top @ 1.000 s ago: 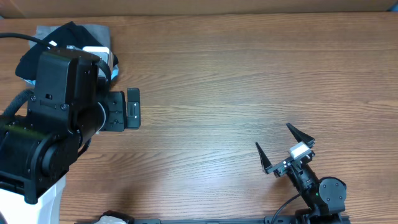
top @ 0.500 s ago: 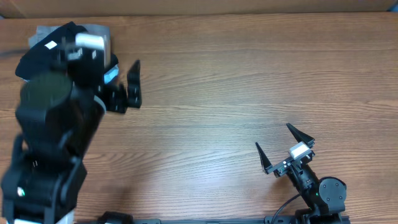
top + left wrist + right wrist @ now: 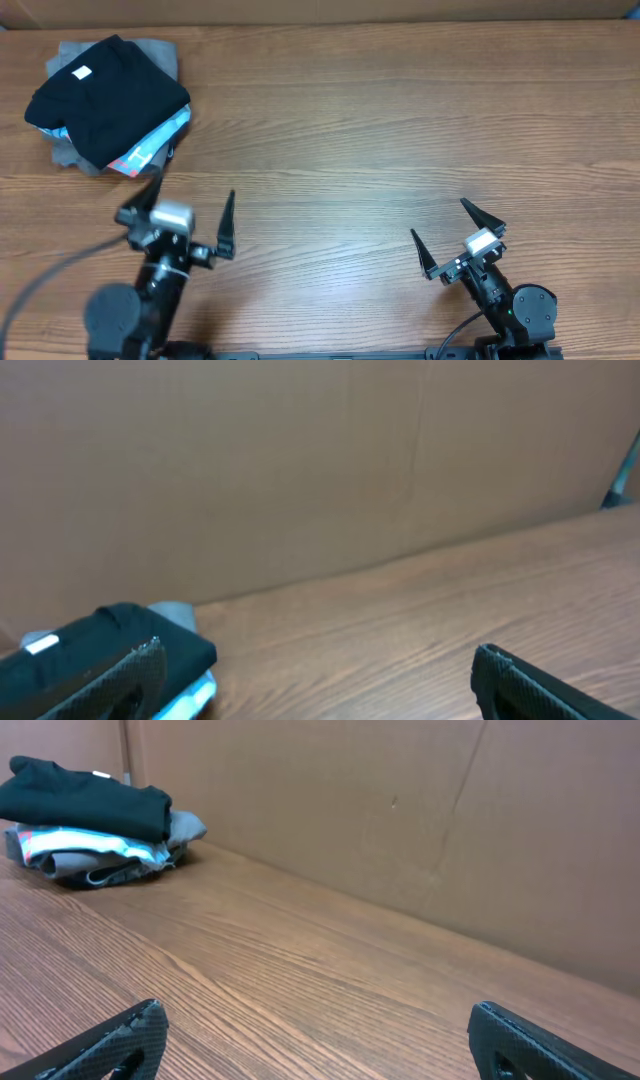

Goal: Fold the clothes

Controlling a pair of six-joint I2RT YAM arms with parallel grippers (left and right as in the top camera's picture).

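Observation:
The clothes, a black T-shirt (image 3: 105, 95) with a small white neck label, lie folded on top of a pile at the table's far left corner. The left wrist view catches the shirt (image 3: 90, 655) at lower left, and the right wrist view shows it (image 3: 90, 795) far off at upper left. My left gripper (image 3: 195, 190) stands open near the front edge, well short of the pile, with nothing between its fingers (image 3: 318, 650). My right gripper (image 3: 438, 217) is open and empty at the front right, over bare wood (image 3: 316, 1010).
Under the black shirt lie a light blue printed shirt (image 3: 150, 145) and a grey garment (image 3: 160, 50). A brown cardboard wall (image 3: 300, 460) closes off the table's far edge. The wooden table (image 3: 380, 130) stretches between the pile and the right arm.
My left arm has pulled back from the pile at the far left to the front edge, leaving the black shirt uncovered on the pile. The right arm has not moved.

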